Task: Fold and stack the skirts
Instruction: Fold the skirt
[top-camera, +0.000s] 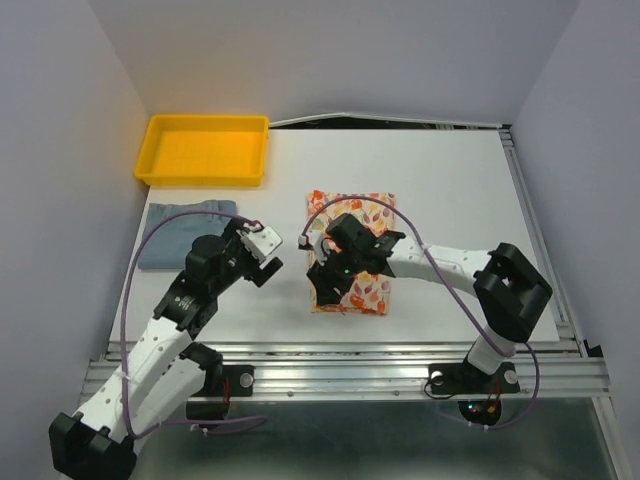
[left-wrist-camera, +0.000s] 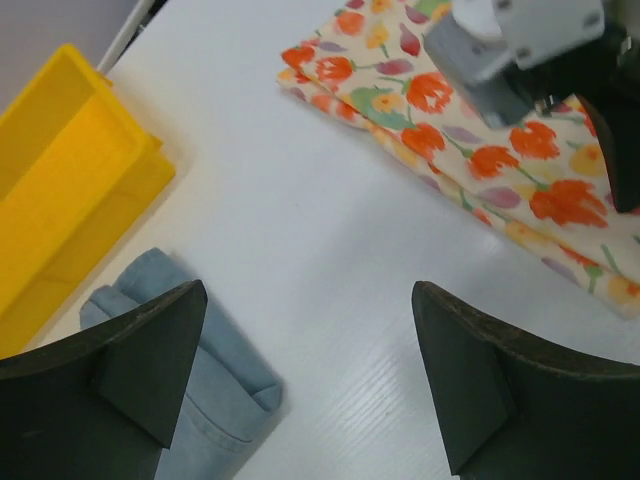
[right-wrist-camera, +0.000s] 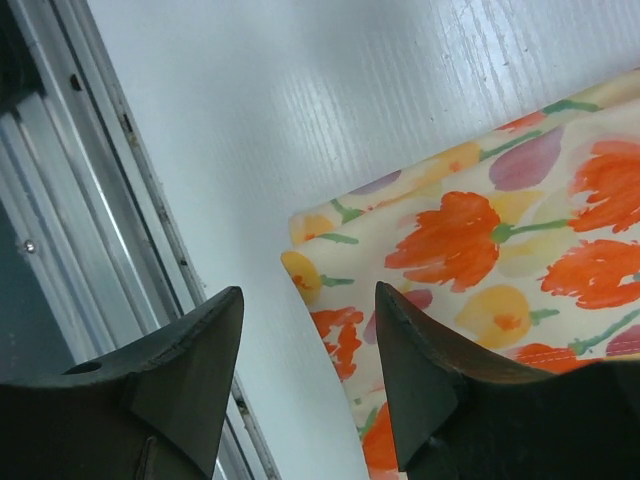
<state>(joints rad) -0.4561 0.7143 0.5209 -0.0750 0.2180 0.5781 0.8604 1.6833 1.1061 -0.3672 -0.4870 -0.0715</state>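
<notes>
Top external view: floral skirt (top-camera: 365, 207) is seen folded on the worktop (top-camera: 440, 190), blue-grey skirt (top-camera: 185, 232) folded beside the yellow tray (top-camera: 200, 178). Left jaws are held wide apart, empty; right jaws parted over the floral skirt's corner.

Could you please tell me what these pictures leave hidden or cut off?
- Floral skirt: middle hidden by the right arm in the top view; cut by the frame in both wrist views.
- Blue skirt: one corner behind the left arm, top view; partly behind a finger, left wrist view.
</notes>
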